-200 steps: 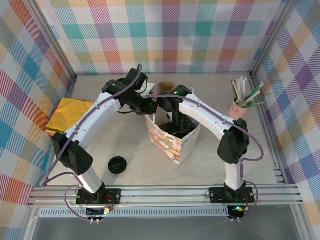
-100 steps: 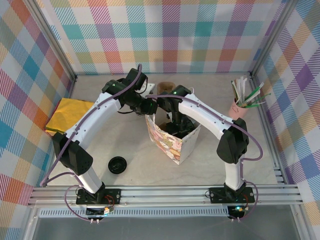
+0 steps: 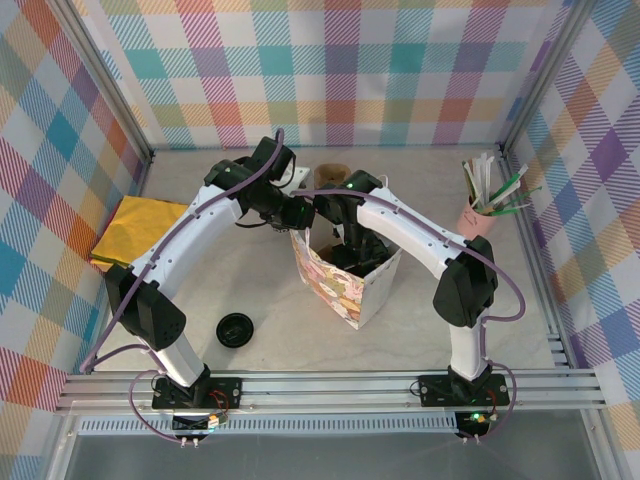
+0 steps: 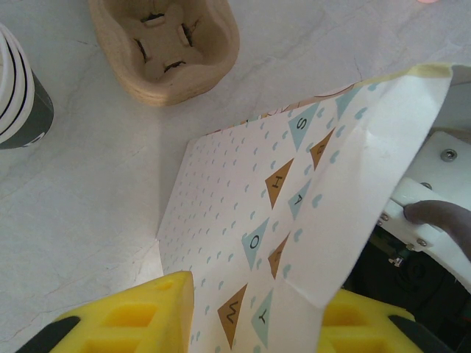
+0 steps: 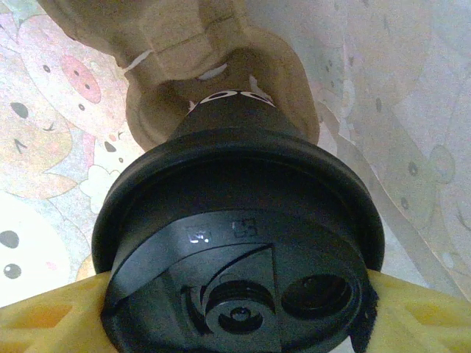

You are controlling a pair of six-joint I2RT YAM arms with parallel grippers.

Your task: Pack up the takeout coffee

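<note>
Takeout coffee [image 5: 235, 220] fast in right claw [image 5: 235, 312], bag [image 4: 243, 198] fast in left claw [image 4: 243, 323]; pennant letters S-H-T-O.

Bright even light, soft sheen on takeout coffee [image 5: 235, 220]

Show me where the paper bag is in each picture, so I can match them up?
Top view: the paper bag stands at table centre, where both arms meet.
Left wrist: its patterned outside slants through the middle, rim between the yellow fingers.
Right wrist: its pig-printed inside lies behind the coffee cup.
Shared landmark: the right arm, reaching into the bag; white casing at the left wrist view's right edge.
</note>
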